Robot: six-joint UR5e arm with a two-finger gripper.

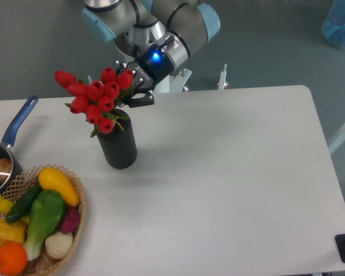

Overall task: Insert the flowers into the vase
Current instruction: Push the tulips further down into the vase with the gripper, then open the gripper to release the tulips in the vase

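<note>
So the vase (118, 147) is a matte black cylinder, thick-walled, standing upright on the smooth white surface (230, 172). The flowers (98, 98), a bunch of red tulips with closed buds and green leaves, sit with their stems down in its opening, buds leaning up and left. The tool (137, 86) is right beside the bunch at its upper right, dark fingers against the leaves, but honestly can't tell if it's pinching or spread. Wicker basket (75, 230) of plasticky veg sits front left, blue-handled saucepan (11, 135) behind it.
</note>
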